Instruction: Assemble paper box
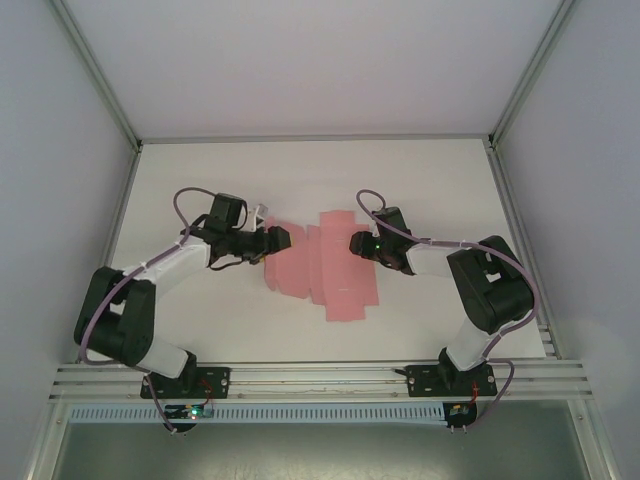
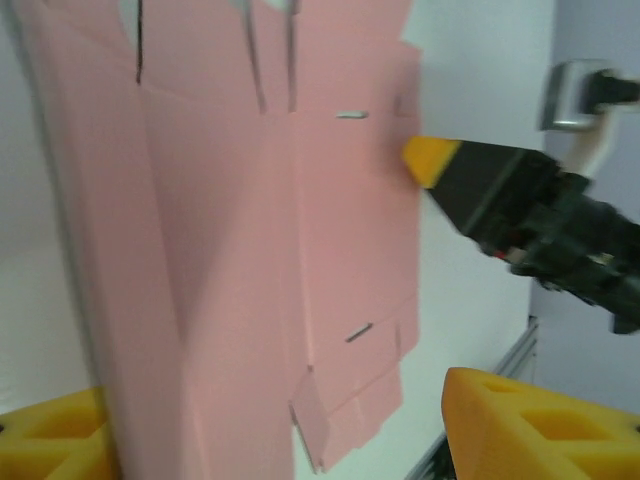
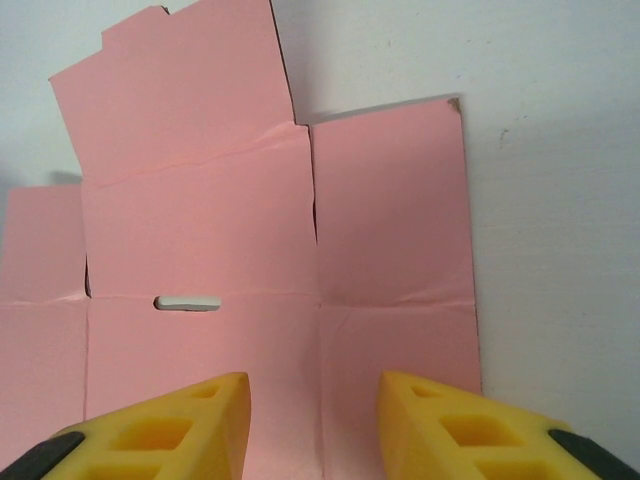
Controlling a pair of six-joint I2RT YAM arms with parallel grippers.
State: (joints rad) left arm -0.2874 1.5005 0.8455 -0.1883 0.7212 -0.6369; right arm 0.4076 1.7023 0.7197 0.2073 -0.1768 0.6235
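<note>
Paper box (image 1: pixel 325 265): flat pink die-cut sheet, lying mid-table (image 1: pixel 200 320), between both grippers.
Left gripper (image 1: pixel 283 238): you see its jaws apart, the sheet's left edge between them, not clamped.
Right gripper (image 1: pixel 355 243): jaws parted, holding nothing, tips at the sheet's right part.

We see the left arm (image 1: pixel 175 262) and the right arm (image 1: pixel 485 285) bent at the elbow and reaching inward, the left hand (image 1: pixel 280 238) and the right hand (image 1: pixel 357 243) pointing tip to tip, near but apart, each with yellow fingers (image 3: pixel 450 430) parted.
</note>
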